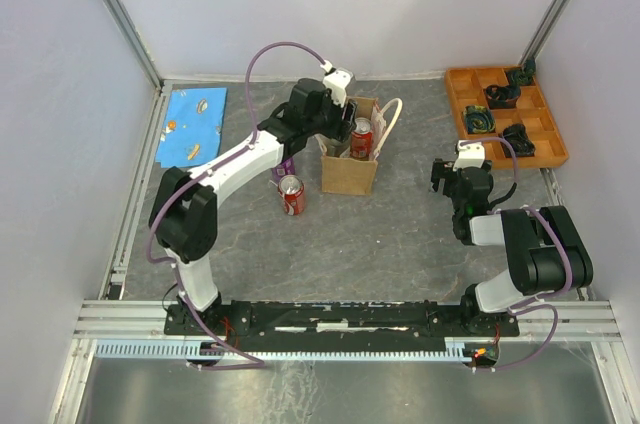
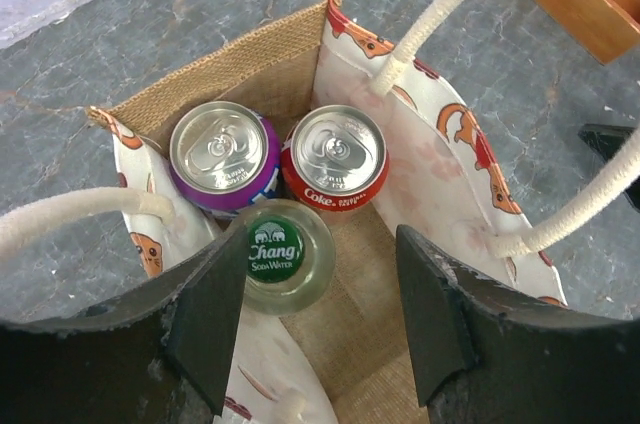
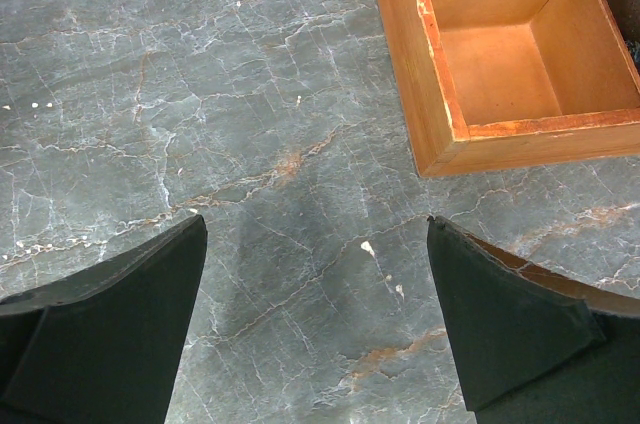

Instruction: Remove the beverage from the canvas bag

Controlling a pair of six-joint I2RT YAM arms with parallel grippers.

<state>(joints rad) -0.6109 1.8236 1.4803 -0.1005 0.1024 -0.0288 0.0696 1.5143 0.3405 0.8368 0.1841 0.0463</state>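
Left wrist alone shows bottle (image 2: pixel 289 254) inside canvas bag (image 2: pixel 240 74).

Handles (image 2: pixel 440 12) flanking open canvas bag (image 2: pixel 245 72) mouth

The boxy tan-brown woven canvas bag (image 2: pixel 250 69) has cream-white rope handles (image 2: pixel 440 14) and a pale lining (image 2: pixel 440 169) printed with orange animal shapes. Inside it, a purple silver-topped drink can (image 2: pixel 222 154) sits at eleven o'clock, a red Coke can (image 2: pixel 335 156) lettered in white at one o'clock, a clear bottle (image 2: pixel 277 254) with a green Chang cap at six o'clock. The surface (image 3: pixel 200 94) is grey marble veined white and rust; the wooden compartment tray (image 3: pixel 420 94) is orange.
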